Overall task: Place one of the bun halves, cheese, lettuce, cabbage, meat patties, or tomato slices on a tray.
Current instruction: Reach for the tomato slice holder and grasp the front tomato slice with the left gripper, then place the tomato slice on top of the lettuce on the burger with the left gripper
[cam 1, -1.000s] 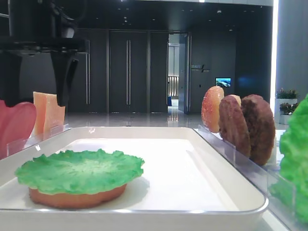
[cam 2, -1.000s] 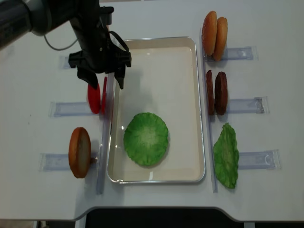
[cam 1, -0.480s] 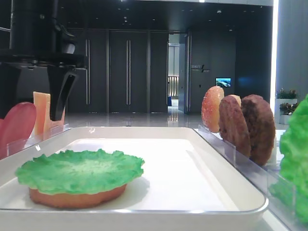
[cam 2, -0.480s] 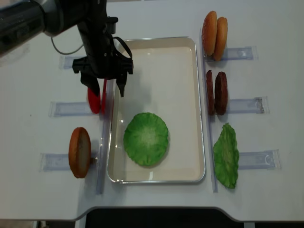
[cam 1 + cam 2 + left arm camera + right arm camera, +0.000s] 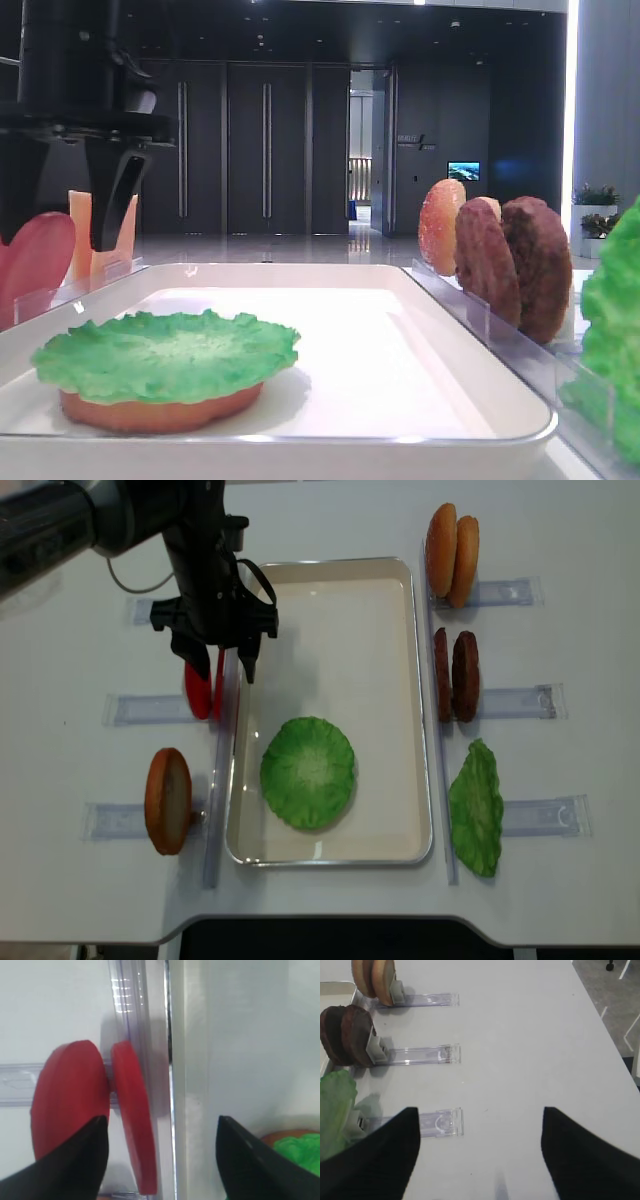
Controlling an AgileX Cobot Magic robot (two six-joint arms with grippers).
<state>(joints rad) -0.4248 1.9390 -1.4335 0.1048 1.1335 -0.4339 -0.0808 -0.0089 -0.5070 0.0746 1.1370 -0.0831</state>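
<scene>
The left gripper (image 5: 159, 1160) is held with jaws apart astride the tray-side one of two upright tomato slices (image 5: 132, 1125), without clamping it. These are racked just beside the tray (image 5: 395, 705); the right gripper (image 5: 480, 1152) is spread over bare table.

left hand (image 5: 214, 663): pointing down, fingers apart | right hand (image 5: 480, 1150): fingers spread

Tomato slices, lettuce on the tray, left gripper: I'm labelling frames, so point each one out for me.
tomato slices (image 5: 132, 1115), left wrist view, rim of the nearer slice.
lettuce (image 5: 308, 771), overhead view, centre of the leaf.
left gripper (image 5: 218, 668), overhead view, midway between its fingertips.
</scene>
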